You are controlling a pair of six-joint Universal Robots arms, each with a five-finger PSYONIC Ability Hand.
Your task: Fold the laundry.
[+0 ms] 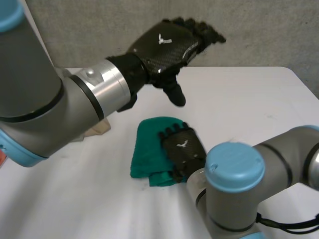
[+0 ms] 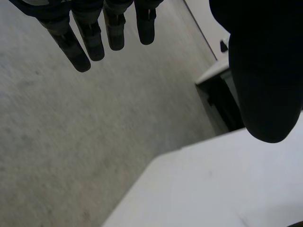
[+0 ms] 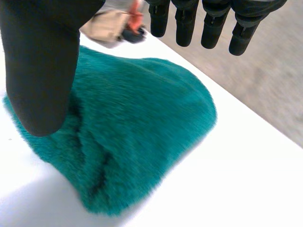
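**One towel folded, one piece perhaps waiting**

One teal towel [image 1: 149,149] lies on the white table [image 1: 249,114] as a compact bundle, doubled over, under the right hand [image 1: 183,149]. That hand sits over the towel's right side, palm down, fingers straight, thumb spread, gripping nothing. Whether the palm presses the pile, I cannot tell.

The left hand [image 1: 167,42] hangs well above the table, beyond the right hand's fingertips, fingers relaxed, empty.

Judgement: this piece looks folded, or near it. What may be left is a flattening press and squaring the bunched edge by the right wrist.

A beige cloth [image 1: 97,130] lies crumpled beside the left forearm, well apart from both hands. If it counts as laundry, it is not yet folded.
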